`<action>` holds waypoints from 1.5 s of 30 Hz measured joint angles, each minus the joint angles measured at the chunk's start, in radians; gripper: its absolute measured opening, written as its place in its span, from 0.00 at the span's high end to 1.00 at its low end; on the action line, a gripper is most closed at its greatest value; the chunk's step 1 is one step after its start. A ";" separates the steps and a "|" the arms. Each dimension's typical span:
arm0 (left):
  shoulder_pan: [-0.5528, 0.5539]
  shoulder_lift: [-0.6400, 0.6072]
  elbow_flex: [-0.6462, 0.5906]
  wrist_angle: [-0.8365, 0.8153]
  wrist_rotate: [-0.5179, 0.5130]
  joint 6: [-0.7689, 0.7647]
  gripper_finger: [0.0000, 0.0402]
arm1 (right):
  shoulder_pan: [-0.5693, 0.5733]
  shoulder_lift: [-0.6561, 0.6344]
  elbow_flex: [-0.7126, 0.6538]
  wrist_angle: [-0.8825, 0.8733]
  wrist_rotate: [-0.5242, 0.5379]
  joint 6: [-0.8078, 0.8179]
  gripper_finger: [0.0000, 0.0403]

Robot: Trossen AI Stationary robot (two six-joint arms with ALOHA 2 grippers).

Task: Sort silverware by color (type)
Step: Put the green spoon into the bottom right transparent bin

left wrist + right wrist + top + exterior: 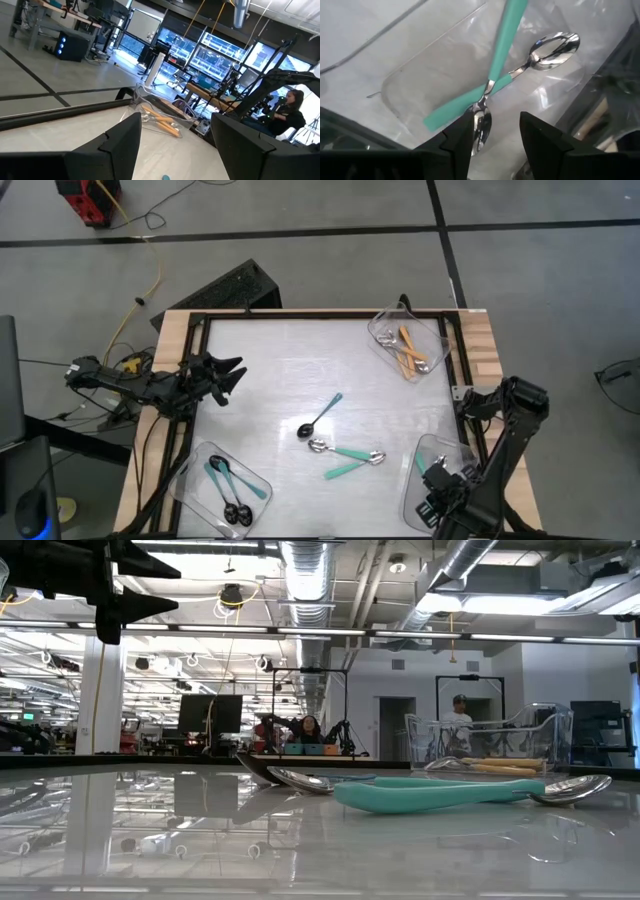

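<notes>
My right gripper point(496, 135) points down, open, over the clear tray point(415, 75) at the table's near right. Two teal-handled spoons point(505, 45) lie crossed on that tray's floor below the fingers, untouched. On the bare table middle lie a blue-handled spoon with a black bowl point(320, 418) and two teal-handled spoons point(350, 452). My left gripper point(232, 375) waits open at the table's left edge, pointing level, with nothing between its fingers.
A clear tray point(385, 320) at the far right holds orange-handled spoons point(408, 350). Another clear tray point(255, 480) at the near left holds blue-handled spoons with black bowls point(228, 490). People sit in the room beyond the table's far edge.
</notes>
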 joint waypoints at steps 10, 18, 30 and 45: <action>0.000 0.000 0.000 0.000 0.001 0.000 0.44 | 0.000 0.000 0.119 -0.112 0.084 -0.081 0.55; 0.000 0.000 0.000 -0.001 0.006 0.001 0.44 | -0.014 0.000 0.234 -0.182 0.342 -0.222 0.55; 0.000 0.000 0.000 -0.001 0.006 0.002 0.44 | -0.185 0.000 0.404 -0.184 0.687 -0.835 0.55; 0.000 0.000 0.000 -0.003 0.005 0.002 0.44 | -0.393 -0.159 0.431 0.061 0.703 -1.609 0.55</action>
